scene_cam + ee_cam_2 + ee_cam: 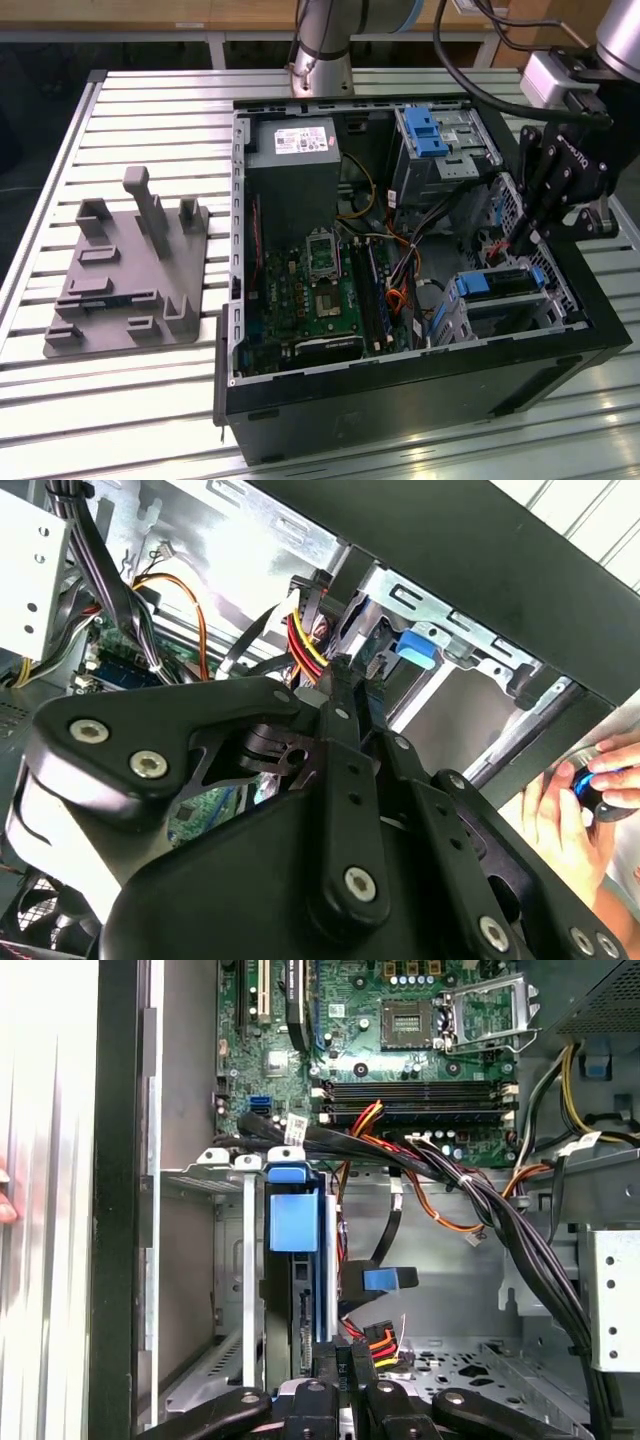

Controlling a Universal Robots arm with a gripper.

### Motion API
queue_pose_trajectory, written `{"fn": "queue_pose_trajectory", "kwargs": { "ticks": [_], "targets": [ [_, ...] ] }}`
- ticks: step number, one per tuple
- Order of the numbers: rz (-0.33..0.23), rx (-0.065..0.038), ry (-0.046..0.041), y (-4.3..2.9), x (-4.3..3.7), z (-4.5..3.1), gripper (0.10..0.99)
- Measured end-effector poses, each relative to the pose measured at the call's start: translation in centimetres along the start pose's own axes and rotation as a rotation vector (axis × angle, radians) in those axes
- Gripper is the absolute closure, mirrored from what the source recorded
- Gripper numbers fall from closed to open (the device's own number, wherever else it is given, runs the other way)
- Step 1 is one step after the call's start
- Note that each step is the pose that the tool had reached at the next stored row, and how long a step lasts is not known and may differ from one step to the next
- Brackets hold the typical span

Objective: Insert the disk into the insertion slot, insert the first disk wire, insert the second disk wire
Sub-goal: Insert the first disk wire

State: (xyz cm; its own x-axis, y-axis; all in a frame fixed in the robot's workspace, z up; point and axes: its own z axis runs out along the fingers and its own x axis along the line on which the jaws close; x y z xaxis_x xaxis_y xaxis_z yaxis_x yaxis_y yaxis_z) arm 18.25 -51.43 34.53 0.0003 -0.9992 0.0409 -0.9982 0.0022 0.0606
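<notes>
While 1 disk (490, 283) sits in insertion slot (506, 318), 1 gripper (523, 245) nearby.

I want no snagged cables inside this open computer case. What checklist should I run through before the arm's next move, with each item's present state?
1. Silver disk in its bright blue plastic carrier sits inside the low grey sheet-metal cage: ok.
2. Black gripper is close beside the red, yellow and orange wire bundle: ok.
3. That bundle's plug seated in the disk: cannot tell.
4. Flat black cable with the blue connector plugged in: not ok, it appears to hang free.
5. Person's hand well away from the work: ok, it is well outside the black case wall.
</notes>
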Motion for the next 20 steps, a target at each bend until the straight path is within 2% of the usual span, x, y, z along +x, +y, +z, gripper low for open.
{"fn": "queue_pose_trajectory", "kwargs": {
  "ticks": [2,5,20],
  "targets": [
    [-0.001,0.000,-0.0086,0.00,0.23,0.00,0.914],
    [0.000,0.000,-0.0148,0.02,0.46,0.01,0.914],
    [0.000,0.000,-0.0229,0.12,0.56,0.01,0.914]
  ]
}}
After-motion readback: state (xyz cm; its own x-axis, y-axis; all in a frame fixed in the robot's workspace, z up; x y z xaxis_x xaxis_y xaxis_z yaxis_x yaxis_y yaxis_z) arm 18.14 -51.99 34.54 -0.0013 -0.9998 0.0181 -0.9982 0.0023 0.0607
